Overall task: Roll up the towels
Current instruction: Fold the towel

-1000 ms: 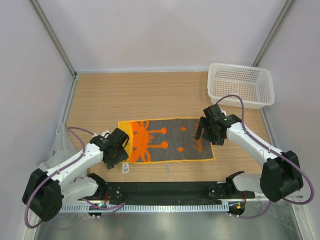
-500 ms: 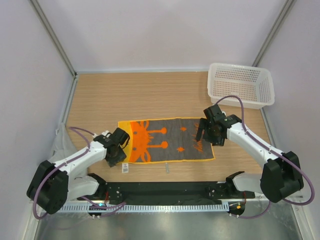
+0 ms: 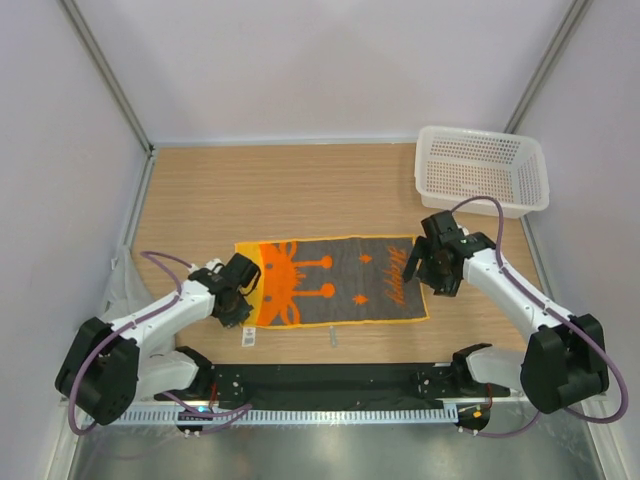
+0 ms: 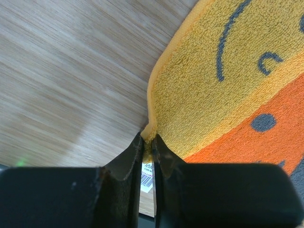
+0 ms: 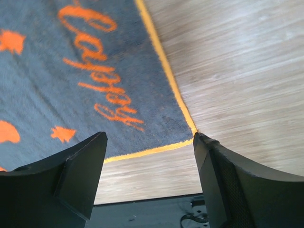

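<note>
Now: orange towel flat on the table, left jaws nipping its edge, right jaws spread.

Top view: orange towel [image 3: 335, 281] lies flat near the middle of the table [image 3: 280, 190], long side running left to right. Left gripper [image 3: 245, 312] sits at its left near corner and right gripper [image 3: 413, 270] over its right end. White plastic sheet [image 3: 118, 290] is crumpled at the table's left edge, and the white basket [image 3: 480, 172] stands at the far right. Left wrist: fingers pressed nearly together, pinching the towel's yellow border. Right wrist: fingers wide apart above the towel's right near corner, holding nothing.
</note>
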